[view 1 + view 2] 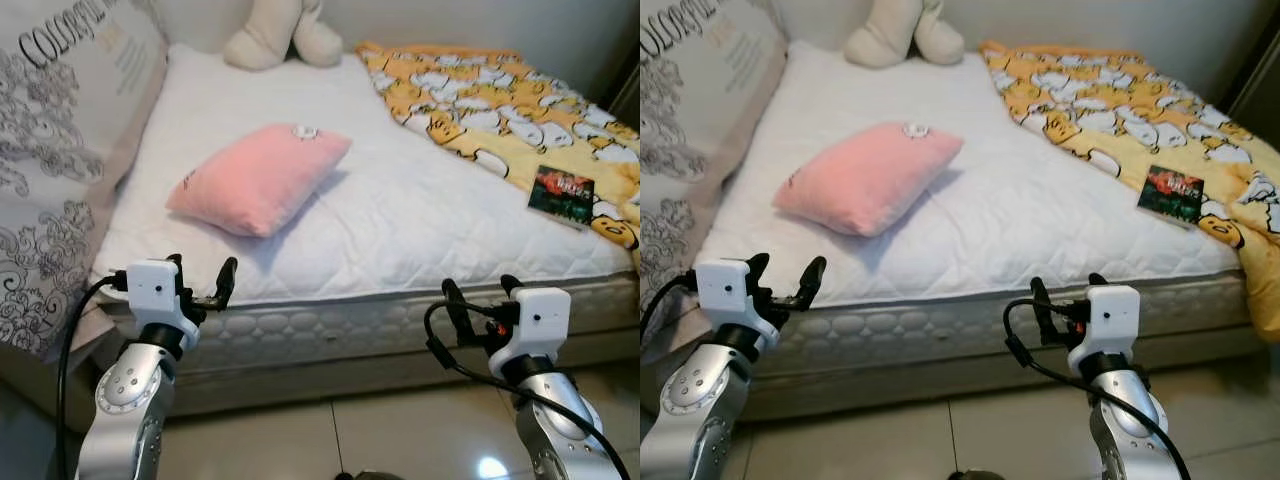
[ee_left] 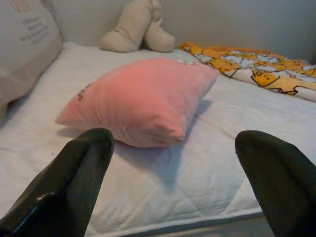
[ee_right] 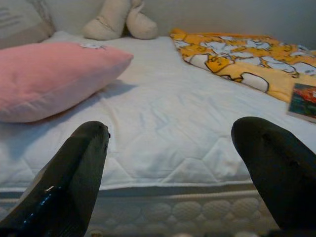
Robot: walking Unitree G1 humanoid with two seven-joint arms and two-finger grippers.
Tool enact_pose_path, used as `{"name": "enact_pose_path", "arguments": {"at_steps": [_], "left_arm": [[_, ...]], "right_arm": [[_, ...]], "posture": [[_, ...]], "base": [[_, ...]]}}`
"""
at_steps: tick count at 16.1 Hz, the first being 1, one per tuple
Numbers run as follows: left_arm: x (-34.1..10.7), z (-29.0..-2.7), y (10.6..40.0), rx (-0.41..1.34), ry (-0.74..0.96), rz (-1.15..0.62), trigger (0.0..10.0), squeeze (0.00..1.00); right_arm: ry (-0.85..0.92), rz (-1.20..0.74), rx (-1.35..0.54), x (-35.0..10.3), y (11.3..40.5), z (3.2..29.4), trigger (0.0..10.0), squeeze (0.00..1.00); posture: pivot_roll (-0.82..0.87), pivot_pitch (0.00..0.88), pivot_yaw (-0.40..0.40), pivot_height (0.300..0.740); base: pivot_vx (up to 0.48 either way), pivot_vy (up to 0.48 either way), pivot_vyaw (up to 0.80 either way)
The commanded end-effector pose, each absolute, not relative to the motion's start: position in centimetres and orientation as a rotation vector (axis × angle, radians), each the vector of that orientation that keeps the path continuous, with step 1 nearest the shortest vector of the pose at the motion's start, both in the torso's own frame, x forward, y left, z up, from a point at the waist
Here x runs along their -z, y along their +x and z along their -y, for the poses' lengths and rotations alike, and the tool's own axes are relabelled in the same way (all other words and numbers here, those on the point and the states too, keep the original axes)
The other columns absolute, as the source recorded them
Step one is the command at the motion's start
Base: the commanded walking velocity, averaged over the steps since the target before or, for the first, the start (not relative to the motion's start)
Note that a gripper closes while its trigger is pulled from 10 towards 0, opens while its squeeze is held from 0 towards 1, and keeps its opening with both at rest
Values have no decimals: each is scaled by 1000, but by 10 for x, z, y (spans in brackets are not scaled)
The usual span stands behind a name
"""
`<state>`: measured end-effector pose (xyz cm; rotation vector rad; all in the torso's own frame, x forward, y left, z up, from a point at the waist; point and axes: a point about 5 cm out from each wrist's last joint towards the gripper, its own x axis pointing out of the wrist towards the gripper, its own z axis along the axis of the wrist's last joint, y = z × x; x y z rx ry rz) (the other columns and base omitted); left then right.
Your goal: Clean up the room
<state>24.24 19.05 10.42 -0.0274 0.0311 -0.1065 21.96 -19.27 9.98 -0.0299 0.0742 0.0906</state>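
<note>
A pink pillow [image 1: 258,176] lies askew on the white mattress [image 1: 400,210], left of the middle. A yellow duck-print blanket [image 1: 500,100] is crumpled over the bed's right side, with a small dark book [image 1: 561,194] on its near edge. A beige plush toy [image 1: 283,35] sits at the head of the bed. My left gripper [image 1: 200,280] hangs open before the mattress edge, just short of the pillow [image 2: 143,98]. Open too, my right gripper [image 1: 480,297] is held in front of the mattress side, further right.
A large grey patterned pillow [image 1: 60,150] leans along the bed's left side. The quilted mattress side [image 1: 340,325] and the bed base stand right before both grippers. Pale tiled floor [image 1: 350,430] lies between my arms.
</note>
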Motion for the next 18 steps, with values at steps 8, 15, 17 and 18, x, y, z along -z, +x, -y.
{"name": "enact_pose_path", "arguments": {"at_steps": [8,15,17,18], "left_arm": [[-109,-185,250,121,9,-18,10000,0],[-107,-184,250,137,36,-46,10000,0],[-108,-187,251,148,57,-33,10000,0],[-109,-187,251,155,55,-25,10000,0]], "right_arm": [[-107,-71,-152,-100,230,187,10000,0],[-91,-92,-95,-97,232,194,10000,0],[-87,-92,-110,-97,232,190,10000,0],[-82,-92,-111,-97,232,189,10000,0]], "posture": [[-60,0,-3,740],[-52,0,2,740],[-52,0,2,740],[-52,0,2,740]], "base": [[0,-240,500],[0,-331,229],[0,0,0],[0,0,0]]}}
